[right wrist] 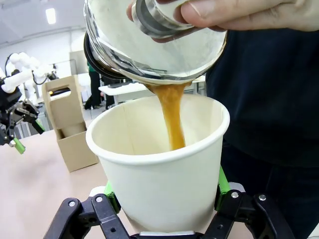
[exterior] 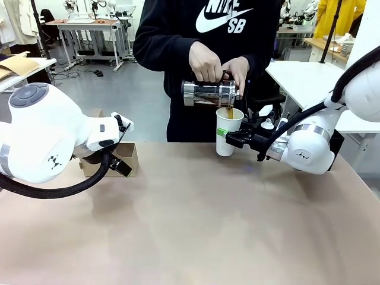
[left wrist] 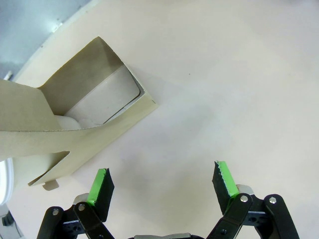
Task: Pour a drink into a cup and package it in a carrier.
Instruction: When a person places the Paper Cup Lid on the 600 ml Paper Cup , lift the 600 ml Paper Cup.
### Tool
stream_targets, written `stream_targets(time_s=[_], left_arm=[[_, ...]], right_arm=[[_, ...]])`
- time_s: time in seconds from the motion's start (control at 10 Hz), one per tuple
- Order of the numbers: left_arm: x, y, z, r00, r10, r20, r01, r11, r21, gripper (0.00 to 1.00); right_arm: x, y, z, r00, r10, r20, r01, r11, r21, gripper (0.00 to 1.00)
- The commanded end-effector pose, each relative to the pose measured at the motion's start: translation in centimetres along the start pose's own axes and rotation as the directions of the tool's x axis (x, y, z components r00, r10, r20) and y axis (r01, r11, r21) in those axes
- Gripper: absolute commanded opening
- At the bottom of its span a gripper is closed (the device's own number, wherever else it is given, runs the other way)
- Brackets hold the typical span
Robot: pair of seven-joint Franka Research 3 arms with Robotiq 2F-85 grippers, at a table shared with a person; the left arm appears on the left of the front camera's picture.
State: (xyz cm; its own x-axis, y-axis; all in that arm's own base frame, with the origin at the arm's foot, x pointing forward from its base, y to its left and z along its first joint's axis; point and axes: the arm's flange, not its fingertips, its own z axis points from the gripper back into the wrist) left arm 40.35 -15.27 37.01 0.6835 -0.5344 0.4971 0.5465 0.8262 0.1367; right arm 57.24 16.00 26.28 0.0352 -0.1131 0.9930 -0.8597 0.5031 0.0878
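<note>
Right tool (exterior: 233, 141) gripping the cup (exterior: 228, 122) under the pour.
The lidless cup is near the counter's (exterior: 208, 225) far edge. A person's hands (exterior: 205, 62) tip a glass jar (exterior: 209, 93), and brown drink (right wrist: 172, 117) streams in. My left tool (left wrist: 162, 181) hangs wide open and empty, just beside the cardboard carrier (left wrist: 75, 109).

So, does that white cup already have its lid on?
No, the cup is open-topped, and brown drink streams into it from the tilted jar.

White cup (exterior: 229, 122), amber-brown drink (right wrist: 172, 119), tan cardboard carrier (right wrist: 65, 117).
</note>
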Motion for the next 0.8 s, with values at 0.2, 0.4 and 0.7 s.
stream_targets(time_s=[0.2, 0.4, 0.7], left_arm=[[-0.02, 0.04, 0.03, 1.000, 0.002, 0.001, -0.002, 1.000, -0.002, 1.00], [-0.02, 0.04, 0.03, 1.000, 0.002, 0.001, -0.002, 1.000, -0.002, 1.00], [-0.02, 0.04, 0.03, 1.000, 0.002, 0.001, -0.002, 1.000, -0.002, 1.00]], right_arm=[[0.17, 0.12, -0.16, 1.000, -0.003, 0.006, 0.003, 1.000, -0.007, 0.81], [0.17, 0.12, -0.16, 1.000, -0.003, 0.006, 0.003, 1.000, -0.007, 0.81], [0.17, 0.12, -0.16, 1.000, -0.003, 0.006, 0.003, 1.000, -0.007, 0.81]])
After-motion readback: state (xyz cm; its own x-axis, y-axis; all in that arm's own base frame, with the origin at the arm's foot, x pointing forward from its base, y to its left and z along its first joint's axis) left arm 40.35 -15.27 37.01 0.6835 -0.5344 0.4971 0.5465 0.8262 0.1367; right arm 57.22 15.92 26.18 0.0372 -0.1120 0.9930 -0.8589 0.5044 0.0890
